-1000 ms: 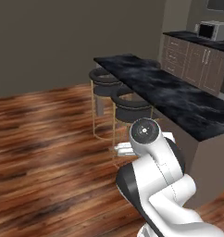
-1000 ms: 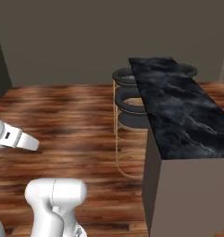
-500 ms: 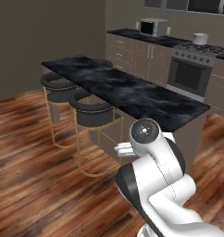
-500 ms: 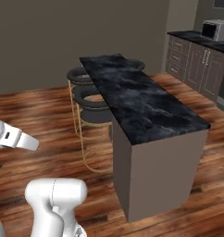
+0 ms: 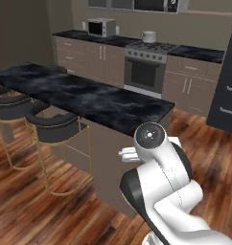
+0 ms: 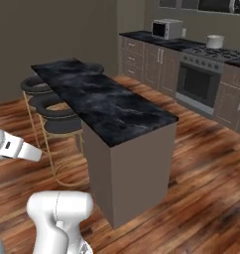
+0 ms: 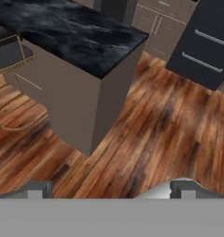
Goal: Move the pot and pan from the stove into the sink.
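No brand, label or writing can be read anywhere; the microwave (image 5: 100, 27) on the back desk (image 5: 75, 35) is too small for any print to be made out. The stove (image 5: 147, 62) stands against the far wall, a grey steel range with dark grates on top and a dark oven door in its front, set between two runs of the black marbled back desk. The pot (image 5: 148, 36) sits on the stove at its back edge, a pale silver-grey cylinder with straight sides; its handles are too small to tell. In the right base view the same pot (image 6: 214, 41) stands at the back of the stove (image 6: 204, 74), with the microwave (image 6: 166, 29) further left on the desk. The pan cannot be made out on the grates in either base view. Both base views show a long island desk (image 6: 99, 101) with a black marbled top between the robot and the stove, and dark-cushioned stools (image 5: 54, 129) with thin gold legs along its left side. The left base view adds a dark tall unit (image 5: 227, 91) at the right edge. The hand view looks down on the island's near corner (image 7: 102, 74) and the wooden floor (image 7: 151, 139), with a stool (image 7: 7, 53) at the left. The tool (image 7: 111, 189) hangs over bare floor, its fingertips (image 7: 37, 189) spread fully wide with nothing between them.
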